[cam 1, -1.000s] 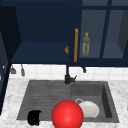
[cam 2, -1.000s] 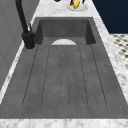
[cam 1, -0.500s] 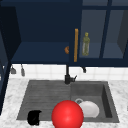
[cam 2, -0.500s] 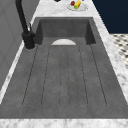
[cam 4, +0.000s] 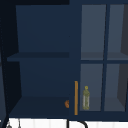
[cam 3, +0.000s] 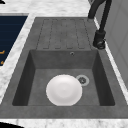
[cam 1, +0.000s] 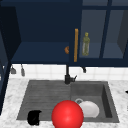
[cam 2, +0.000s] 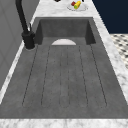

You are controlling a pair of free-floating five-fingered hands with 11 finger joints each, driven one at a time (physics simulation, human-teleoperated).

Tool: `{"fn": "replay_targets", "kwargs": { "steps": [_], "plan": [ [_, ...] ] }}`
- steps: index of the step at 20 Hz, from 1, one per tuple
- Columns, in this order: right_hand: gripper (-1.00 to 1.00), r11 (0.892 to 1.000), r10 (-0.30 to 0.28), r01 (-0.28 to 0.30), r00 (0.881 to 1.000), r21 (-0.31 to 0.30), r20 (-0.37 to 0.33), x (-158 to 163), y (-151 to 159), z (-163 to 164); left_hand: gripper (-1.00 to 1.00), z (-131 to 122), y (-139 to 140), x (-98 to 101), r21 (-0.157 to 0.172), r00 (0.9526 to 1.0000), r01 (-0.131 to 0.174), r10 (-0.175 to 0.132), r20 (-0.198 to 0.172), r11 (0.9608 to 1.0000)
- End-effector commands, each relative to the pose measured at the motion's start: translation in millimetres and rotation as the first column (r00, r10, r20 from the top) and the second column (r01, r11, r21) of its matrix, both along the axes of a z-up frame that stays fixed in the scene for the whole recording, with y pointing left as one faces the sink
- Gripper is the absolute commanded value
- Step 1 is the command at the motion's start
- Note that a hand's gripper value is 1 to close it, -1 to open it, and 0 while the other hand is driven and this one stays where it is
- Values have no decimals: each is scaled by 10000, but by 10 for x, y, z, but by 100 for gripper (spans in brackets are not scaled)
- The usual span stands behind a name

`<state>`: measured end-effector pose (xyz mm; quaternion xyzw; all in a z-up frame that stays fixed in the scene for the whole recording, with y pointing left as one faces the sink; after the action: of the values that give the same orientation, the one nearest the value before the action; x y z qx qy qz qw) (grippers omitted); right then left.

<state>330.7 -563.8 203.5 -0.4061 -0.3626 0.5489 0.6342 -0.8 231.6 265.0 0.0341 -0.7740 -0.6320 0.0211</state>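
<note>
My left hand (cam 1: 34, 117) shows as a black shape over the front left corner of the drainboard (cam 1: 45, 96), near the sink's front edge. A big red ball (cam 1: 67, 115) hangs just right of it, in front of the basin's front rim. A white plate (cam 3: 64, 90) lies flat on the basin floor beside the drain (cam 3: 82, 80). A black curved shape (cam 3: 7, 125) at the front right of the counter looks like the right hand. Neither hand touches the ball or the plate.
A black tap (cam 1: 67, 77) stands behind the sink's middle. Above, the wall cabinet's left side stands open, a brown-orange object partly showing on its bottom shelf, with an orange handle (cam 1: 76, 45) and a greenish bottle (cam 1: 86, 44) behind glass. A dish of fruit (cam 2: 77, 5) sits on the marble counter right of the basin.
</note>
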Motion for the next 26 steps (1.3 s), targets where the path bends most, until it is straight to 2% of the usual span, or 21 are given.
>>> {"fn": "replay_targets", "kwargs": {
  "steps": [1, 2, 5, 6, 7, 10, 12, 17, 20, 26],
  "plan": [
    [-100, 9977, 132, -132, 9999, -667, -5, 26, 107, 46, 0, 0, 0, 0, 0, 10000, 0, 0, 0, 10000],
    [-100, 9999, 74, -74, 10000, 106, 2, 4, 50, 7, 0, 0, 0, 0, 0, 10000, 0, 0, 0, 10000],
    [-100, 9992, 307, -301, 9994, 280, -183, 18, 136, -22, 0, 0, 0, 0, 0, 10000, 0, 0, 0, 10000],
    [-100, 9992, 351, -346, 9991, 196, -252, 48, 289, 17, 0, 0, 0, 0, 0, 10000, 0, 0, 0, 10000],
    [-100, 9991, 296, -273, 9970, 328, -721, 122, 317, 33, 0, 0, 0, 0, 0, 10000, 0, 0, 0, 10000],
    [-100, 9998, 131, -114, 9957, 184, -922, 90, 592, 115, 0, 0, 0, 0, 0, 10000, 0, 0, 0, 10000],
    [-100, 9997, -109, 129, 9961, 229, -872, 79, 683, 158, 0, 0, 0, 0, 0, 10000, 0, 0, 0, 10000],
    [-100, 9970, -99, 139, 9986, 760, -528, 68, 939, 280, 0, 0, 0, 0, 0, 10000, 0, 0, 0, 10000],
    [-100, 9956, -364, 367, 9993, 858, -56, 64, 1047, 395, 0, 0, 0, 0, 0, 10000, 0, 0, 0, 10000],
    [-100, 9922, -401, 359, 9987, 1191, 329, 58, 1299, 546, 0, 0, 0, 0, 0, 10000, 0, 0, 0, 10000]
  ]
}}
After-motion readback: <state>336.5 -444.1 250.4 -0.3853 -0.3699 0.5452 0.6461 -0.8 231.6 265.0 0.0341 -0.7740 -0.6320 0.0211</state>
